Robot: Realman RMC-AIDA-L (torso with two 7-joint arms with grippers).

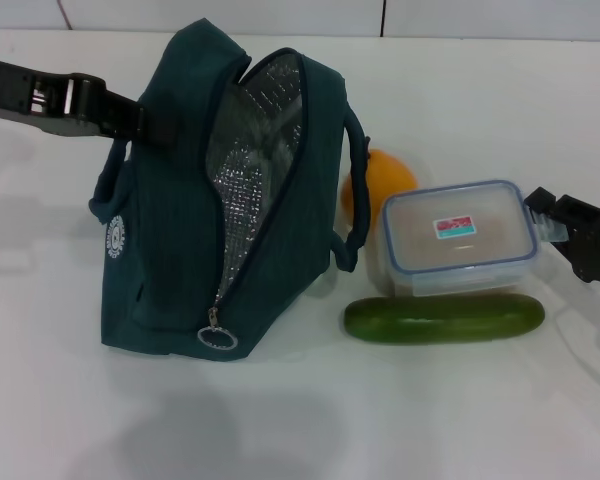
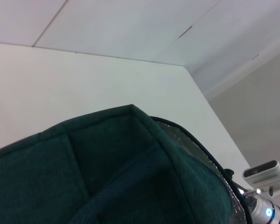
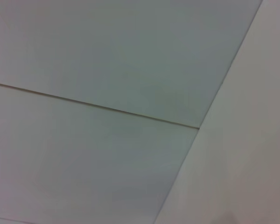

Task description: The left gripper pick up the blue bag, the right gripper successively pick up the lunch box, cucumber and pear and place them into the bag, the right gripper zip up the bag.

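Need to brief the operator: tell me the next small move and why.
Probably close the right tool on the lunch box: it sits at the box's right edge, the blue bag stands unzipped, held at its top by the left tool, and nothing is packed yet.

White table [image 1: 460,420], pale panelled wall [image 3: 107,60] with seams
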